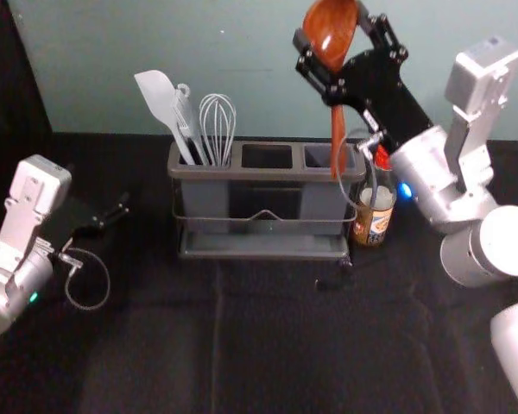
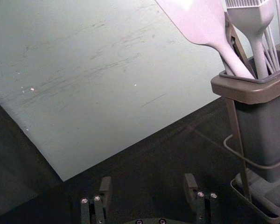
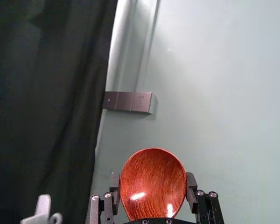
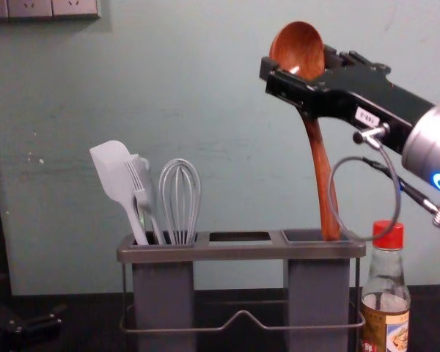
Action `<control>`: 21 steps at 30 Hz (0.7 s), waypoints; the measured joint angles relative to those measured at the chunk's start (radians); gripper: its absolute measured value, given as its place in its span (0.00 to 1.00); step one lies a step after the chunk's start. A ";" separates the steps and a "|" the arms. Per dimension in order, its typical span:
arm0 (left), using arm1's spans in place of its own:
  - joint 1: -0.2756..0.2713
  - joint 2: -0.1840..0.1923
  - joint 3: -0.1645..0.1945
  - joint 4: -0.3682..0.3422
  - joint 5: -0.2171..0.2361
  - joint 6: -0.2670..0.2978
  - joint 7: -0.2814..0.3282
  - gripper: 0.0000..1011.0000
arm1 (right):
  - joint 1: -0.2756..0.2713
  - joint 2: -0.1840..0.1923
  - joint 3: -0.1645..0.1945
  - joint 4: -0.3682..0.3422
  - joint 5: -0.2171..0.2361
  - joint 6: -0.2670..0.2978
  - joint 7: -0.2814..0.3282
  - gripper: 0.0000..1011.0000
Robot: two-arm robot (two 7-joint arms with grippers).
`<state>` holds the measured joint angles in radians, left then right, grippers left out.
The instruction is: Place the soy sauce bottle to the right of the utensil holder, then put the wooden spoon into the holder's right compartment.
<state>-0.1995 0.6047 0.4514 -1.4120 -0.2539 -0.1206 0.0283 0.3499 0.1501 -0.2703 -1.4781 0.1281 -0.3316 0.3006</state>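
My right gripper (image 1: 331,36) is shut on the bowl of the wooden spoon (image 1: 337,129), high above the holder's right end. In the right wrist view, both fingers of the gripper (image 3: 153,186) press the sides of the bowl (image 3: 153,182). The spoon's handle (image 4: 320,161) hangs down, its tip at the right compartment's opening; I cannot tell if it is inside. The utensil holder (image 4: 235,253) stands upright, and the soy sauce bottle (image 4: 385,326) with a red cap is close by its right side. My left gripper (image 1: 112,216) idles open at the left; its wrist view shows the gripper (image 2: 148,184) empty.
A white spatula (image 1: 160,99), a brush (image 4: 141,189) and a whisk (image 4: 180,198) stand in the holder's left compartment. Behind the holder rises a pale wall (image 4: 227,110). Black cloth (image 1: 268,336) covers the table in front.
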 joint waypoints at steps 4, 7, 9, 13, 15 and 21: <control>0.000 0.000 0.000 0.000 0.000 0.000 0.000 0.99 | 0.028 -0.008 0.004 0.031 -0.004 0.000 -0.008 0.83; 0.000 0.000 0.000 0.000 0.000 0.000 0.000 0.99 | 0.058 -0.015 0.008 0.074 -0.004 -0.006 -0.009 0.83; 0.000 0.000 0.000 0.000 0.000 0.000 0.000 0.99 | 0.066 -0.018 0.008 0.090 -0.001 -0.012 -0.007 0.83; 0.000 0.000 0.000 0.000 0.000 0.000 0.000 0.99 | 0.089 -0.026 0.008 0.140 0.010 -0.035 0.006 0.83; 0.000 0.000 0.000 0.000 0.000 0.000 0.000 0.99 | 0.096 -0.030 0.006 0.160 0.012 -0.046 0.010 0.83; 0.000 0.000 0.000 0.000 0.000 0.000 0.000 0.99 | 0.114 -0.045 -0.004 0.227 0.004 -0.091 0.016 0.83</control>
<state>-0.1995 0.6047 0.4514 -1.4120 -0.2539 -0.1205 0.0283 0.4642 0.1050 -0.2739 -1.2511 0.1323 -0.4231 0.3171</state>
